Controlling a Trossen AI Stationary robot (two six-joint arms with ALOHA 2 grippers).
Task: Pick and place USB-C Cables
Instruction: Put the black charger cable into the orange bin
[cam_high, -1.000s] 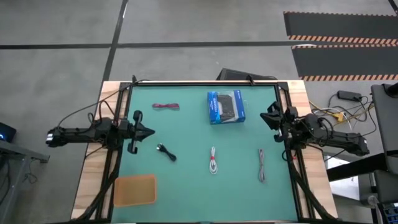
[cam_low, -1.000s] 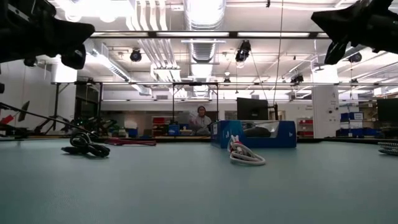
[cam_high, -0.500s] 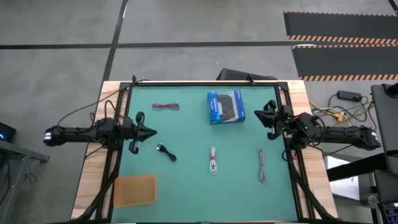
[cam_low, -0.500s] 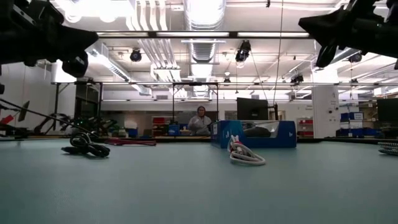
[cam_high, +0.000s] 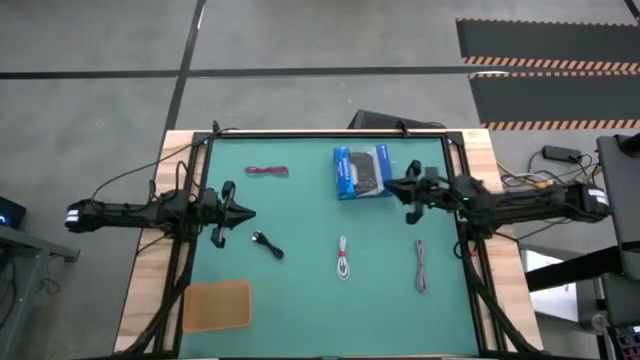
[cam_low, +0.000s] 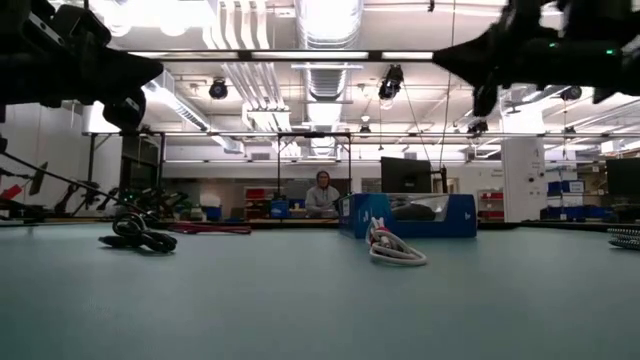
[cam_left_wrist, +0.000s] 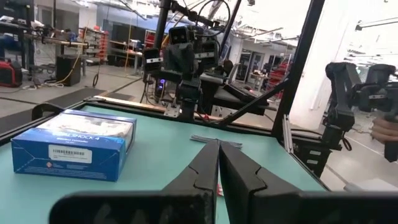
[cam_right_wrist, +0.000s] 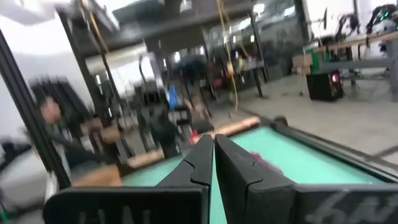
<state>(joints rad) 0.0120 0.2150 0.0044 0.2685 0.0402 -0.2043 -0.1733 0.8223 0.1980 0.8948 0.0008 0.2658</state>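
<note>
Approach step: your right gripper (cam_high: 408, 193), fingers together & empty, hangs beside the blue box; left gripper (cam_high: 236, 212) likewise pinched shut—you'd open, then descend.

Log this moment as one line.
left gripper: shut, by black cable | right gripper: shut, beside blue box | cables: none held

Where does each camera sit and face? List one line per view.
High view: overhead, straight down on the table; left end effector and right end effector show.
Low view: tabletop height, facing the room; arms overhead.
Left wrist view: faces the blue box; own shut fingers show.
Right wrist view: faces across the table; own shut fingers show.
Shared: blue box in high and low views.
</note>
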